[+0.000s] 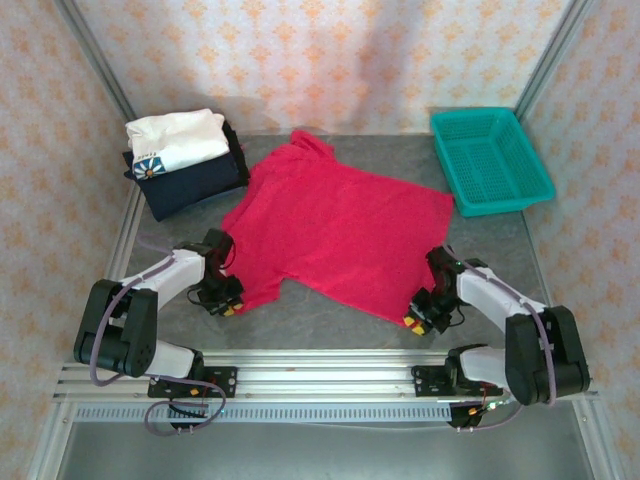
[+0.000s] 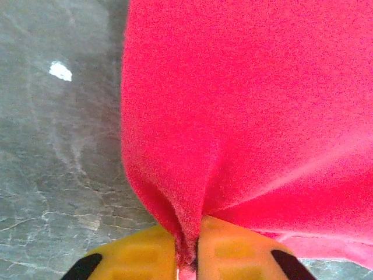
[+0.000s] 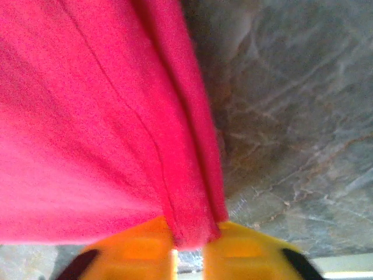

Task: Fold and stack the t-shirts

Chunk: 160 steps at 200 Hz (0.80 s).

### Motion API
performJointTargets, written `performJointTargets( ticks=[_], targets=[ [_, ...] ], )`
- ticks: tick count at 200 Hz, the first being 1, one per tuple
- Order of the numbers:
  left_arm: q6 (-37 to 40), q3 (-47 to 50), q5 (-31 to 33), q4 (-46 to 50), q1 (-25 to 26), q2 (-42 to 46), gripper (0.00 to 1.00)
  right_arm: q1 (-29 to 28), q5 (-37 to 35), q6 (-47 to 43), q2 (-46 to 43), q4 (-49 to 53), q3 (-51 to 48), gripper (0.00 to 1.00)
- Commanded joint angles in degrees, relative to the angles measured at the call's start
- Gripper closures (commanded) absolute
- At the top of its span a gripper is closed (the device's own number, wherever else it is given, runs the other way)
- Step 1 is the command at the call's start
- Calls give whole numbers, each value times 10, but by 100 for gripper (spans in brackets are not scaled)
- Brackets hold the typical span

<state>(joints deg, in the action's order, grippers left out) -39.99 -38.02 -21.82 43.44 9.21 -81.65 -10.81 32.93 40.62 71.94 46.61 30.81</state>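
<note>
Now both of my grippers are pinched down on the red t-shirt [image 1: 335, 225], which lies spread flat across the middle of the grey table [image 1: 330, 310]. My left gripper [image 2: 187, 256] has its yellow fingers [image 2: 137, 256] closed on a gathered fold of red cloth at the shirt's near-left corner. The fabric bunches into a ridge that runs straight into the narrow slot between the pads. My right gripper [image 3: 189, 251] is clamped the same way on the shirt's near-right corner, with a doubled hem squeezed between its two yellow pads. Bare table shows just beyond that edge.

From the overhead view the shirt sits at a slant, its collar at the left and its lower edge at the right, wrinkled only lightly. Past the shirt's far-left side sits a folded pile — the white t-shirt [image 1: 175, 135] with its blue round emblem lies on top of the dark navy t-shirt [image 1: 195, 180], close to the red cloth but not touching it. Off the shirt's far-right side stands a teal mesh basket [image 1: 490, 160], just beside the red edge.
</note>
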Motion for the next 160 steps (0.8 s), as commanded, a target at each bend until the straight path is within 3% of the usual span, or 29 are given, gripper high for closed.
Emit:
performJointTargets(
  ticks=[1, 65, 132, 160],
  targets=[
    [7, 48, -44, -75, 12, -38, 93, -2, -86, 2, 20, -13, 16, 98],
    [10, 52, -38, 7, 13, 54, 100, 11, -213, 6, -58, 108, 81, 100],
    [-25, 10, -61, 117, 43, 170, 100, 38, -232, 13, -140, 193, 83, 100],
    [-25, -24, -67, 139, 43, 180, 100, 44, -231, 9, -150, 194, 78, 100]
  ],
)
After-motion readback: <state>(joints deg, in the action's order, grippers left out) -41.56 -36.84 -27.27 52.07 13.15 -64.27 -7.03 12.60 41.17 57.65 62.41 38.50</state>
